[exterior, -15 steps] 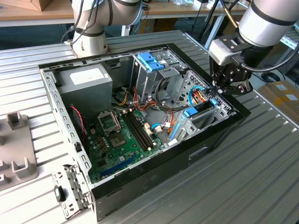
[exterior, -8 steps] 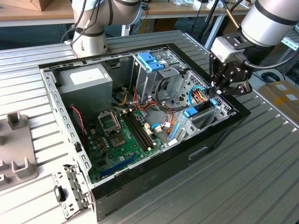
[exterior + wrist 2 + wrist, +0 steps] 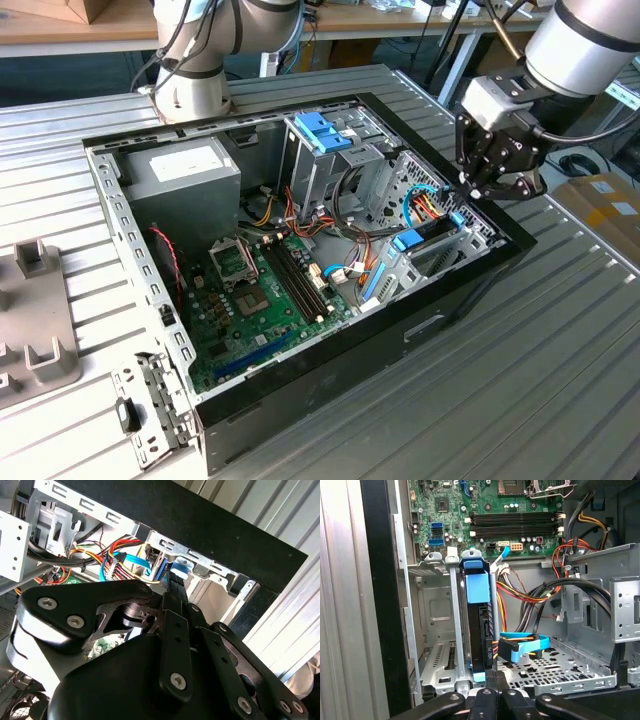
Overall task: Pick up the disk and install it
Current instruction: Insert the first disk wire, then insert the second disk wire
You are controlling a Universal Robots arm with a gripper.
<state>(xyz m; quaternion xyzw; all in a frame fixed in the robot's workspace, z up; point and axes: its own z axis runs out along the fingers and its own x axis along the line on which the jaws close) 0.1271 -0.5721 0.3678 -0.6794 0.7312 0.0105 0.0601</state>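
Note:
The disk point(image 3: 481, 630) stands on edge in a metal bay at the case's corner, its blue carrier point(image 3: 475, 586) towards the motherboard. In the exterior view the disk point(image 3: 428, 232) lies in the bay at the case's right end. My gripper point(image 3: 478, 190) hangs just above that bay. In both wrist views its two black fingers lie together, shut, with the tips point(image 3: 494, 680) at the disk's near end, beside a flat blue cable point(image 3: 525, 647). The gripper point(image 3: 172, 582) points at the blue carrier. I cannot tell whether the tips touch the disk.
The open computer case point(image 3: 450, 300) lies on a ribbed metal table. Inside are a green motherboard point(image 3: 260, 290), a grey power-supply box point(image 3: 185, 170), a metal cage with a blue bracket point(image 3: 322, 130) and coloured cables point(image 3: 530, 592). A grey fixture point(image 3: 35, 340) sits at the exterior view's left.

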